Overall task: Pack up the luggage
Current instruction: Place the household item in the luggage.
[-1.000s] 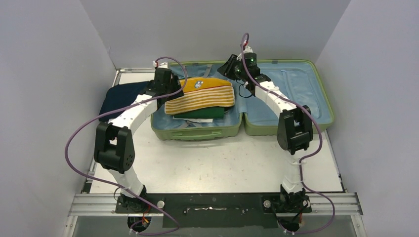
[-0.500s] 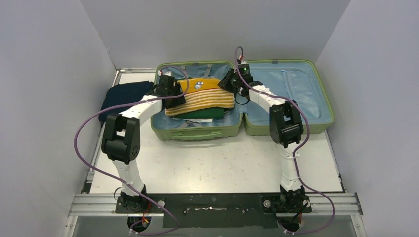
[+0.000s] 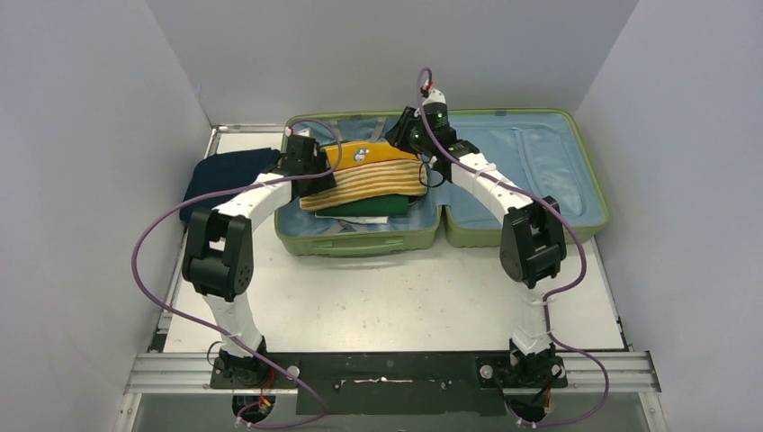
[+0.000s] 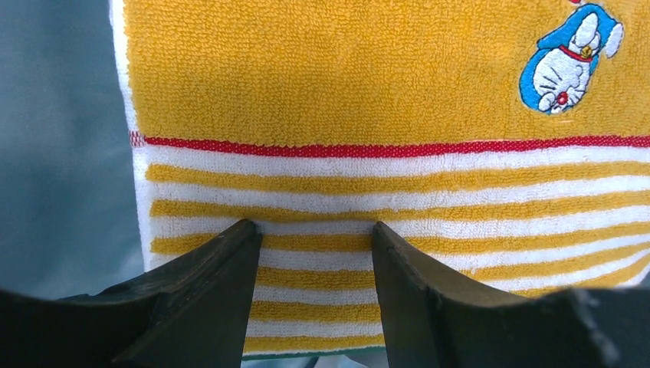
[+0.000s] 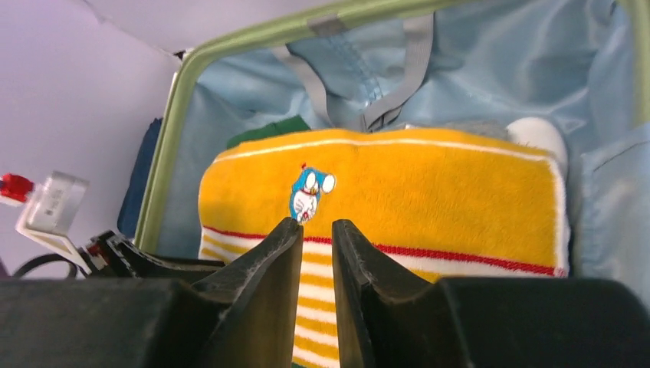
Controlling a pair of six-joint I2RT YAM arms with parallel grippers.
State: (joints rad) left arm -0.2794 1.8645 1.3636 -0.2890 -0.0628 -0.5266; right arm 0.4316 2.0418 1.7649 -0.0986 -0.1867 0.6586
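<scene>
— What do we have to the left of the luggage [image 3: 360,245]?

— A folded navy cloth [image 3: 223,177] on the surface [image 3: 387,297], just beside the luggage's left wall. The luggage itself lies open and flat at the far side of the surface, both halves lined in light blue.

— And our left hand [image 4: 313,225]?

— It is over the luggage's left half, at the left end of the yellow striped towel [image 3: 373,175]. The fingers stand roughly half apart and grip nothing. We cannot tell whether their tips touch the towel.

— What lies beneath the towel?

— A green garment [image 3: 364,207].

— Our right hand [image 5: 314,222]?

— It is near the luggage's middle hinge, above the towel's right end. Its fingers are a narrow slit apart and hold nothing.
</scene>
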